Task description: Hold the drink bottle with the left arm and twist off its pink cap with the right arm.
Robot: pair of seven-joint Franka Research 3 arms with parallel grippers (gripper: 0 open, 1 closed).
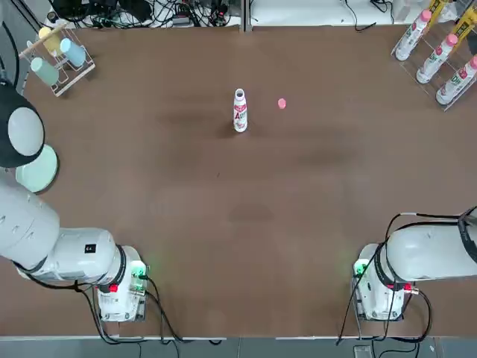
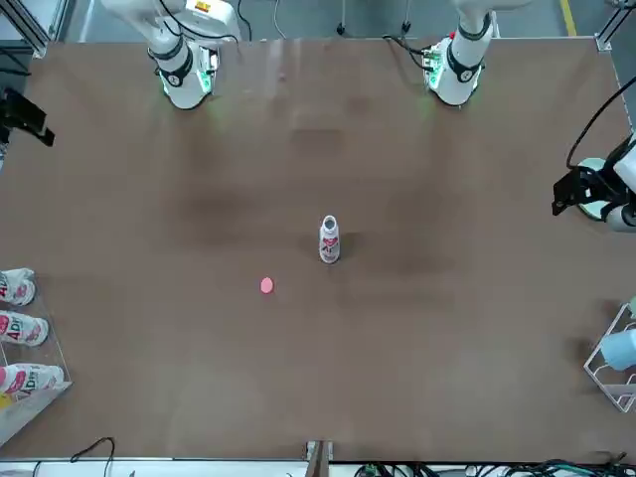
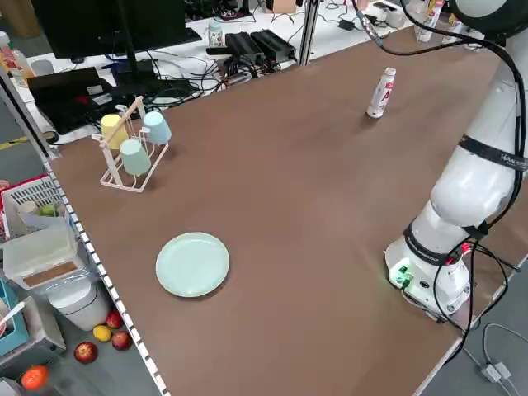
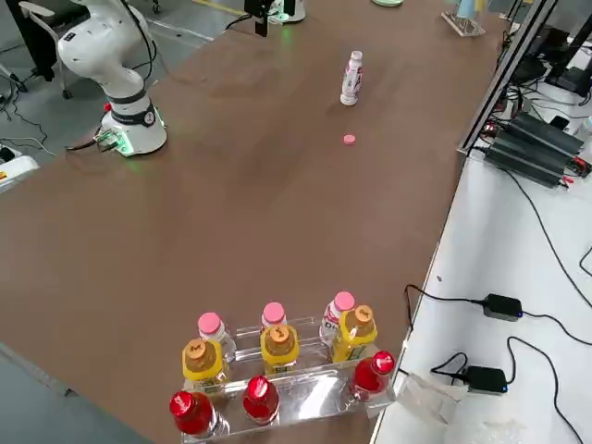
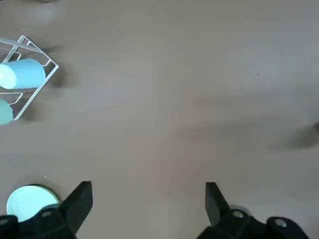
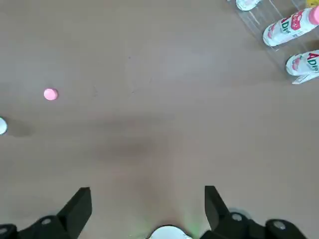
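Note:
The drink bottle (image 1: 240, 110) stands upright near the middle of the table, also in the front view (image 2: 329, 239), and its neck is bare white. The pink cap (image 1: 282, 104) lies flat on the table a little to the bottle's right, apart from it (image 2: 266, 286) (image 6: 50, 94). My left gripper (image 5: 147, 191) is open over bare table on the left side, far from the bottle. The right gripper (image 6: 147, 191) is also open, drawn back over the right side. Neither holds anything.
A clear rack of longer capped bottles (image 1: 440, 52) stands at the far right corner. A wire rack with cups (image 1: 56, 56) sits at the far left, and a pale green plate (image 1: 37, 168) lies at the left edge. Both arm bases (image 1: 119, 287) (image 1: 380, 287) stand at the near edge.

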